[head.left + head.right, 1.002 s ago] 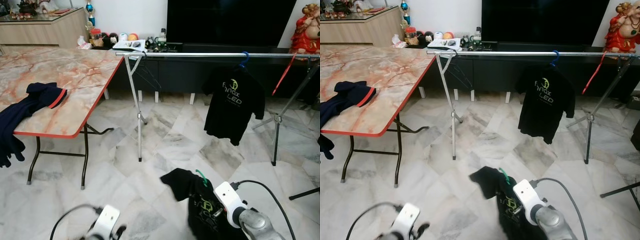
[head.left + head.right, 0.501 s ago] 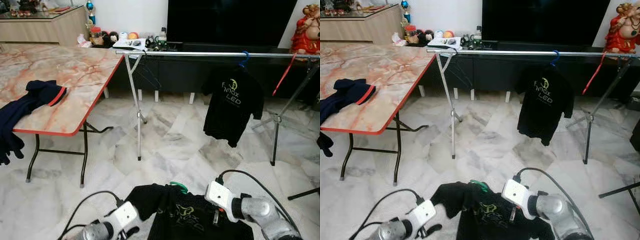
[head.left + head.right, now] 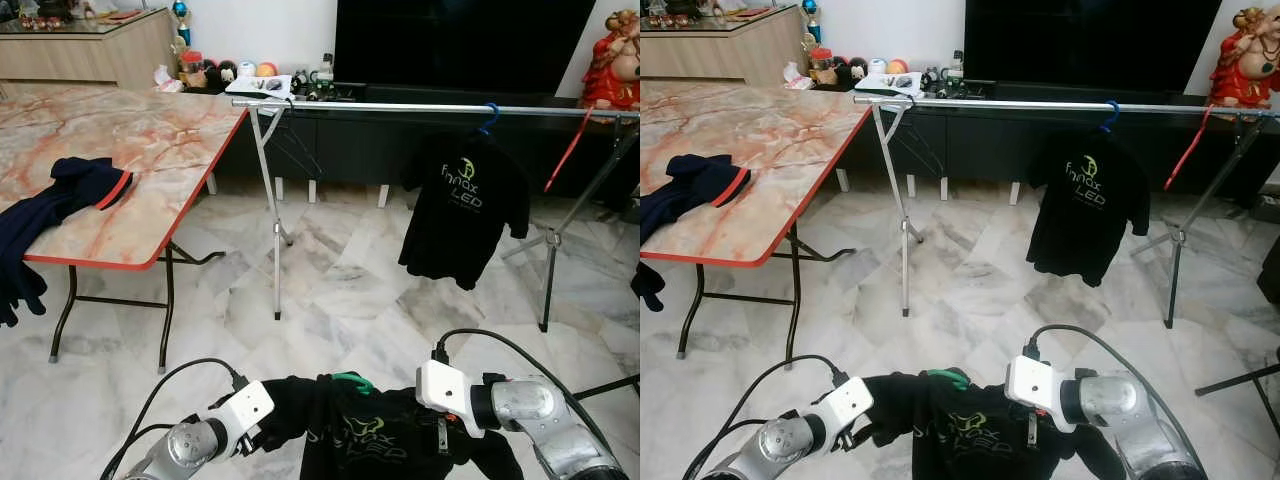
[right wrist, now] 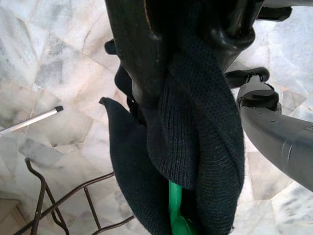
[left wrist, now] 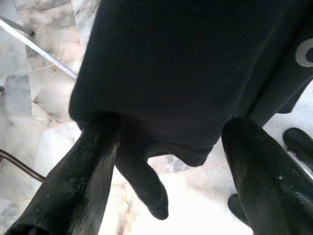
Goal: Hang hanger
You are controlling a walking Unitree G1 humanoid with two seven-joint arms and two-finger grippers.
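A black shirt (image 3: pixel 375 440) with a green logo sits on a green hanger (image 3: pixel 352 380), low in front of me. My right gripper (image 4: pixel 188 54) is shut on the shirt's shoulder fabric, and the green hanger (image 4: pixel 173 210) shows just beyond its fingers. My left gripper (image 5: pixel 171 127) is open at the shirt's other sleeve (image 5: pixel 146 186), which hangs between its spread fingers (image 5: pixel 88 171). Ahead stands the silver clothes rail (image 3: pixel 400 108). Another black shirt (image 3: pixel 465 210) hangs from it on a blue hanger (image 3: pixel 488 115).
A red hanger (image 3: pixel 568 150) hangs at the rail's right end, and dark empty hangers (image 3: pixel 295 145) at its left. A marble-topped folding table (image 3: pixel 150 140) with a dark blue garment (image 3: pixel 60 200) stands to the left. A black TV console (image 3: pixel 340 140) runs behind the rail. The floor is marble tile (image 3: pixel 340 290).
The shirt, which dangled from my right gripper alone, now hangs spread with its front facing me. My left gripper has risen to its sleeve. The right gripper has risen and turned.
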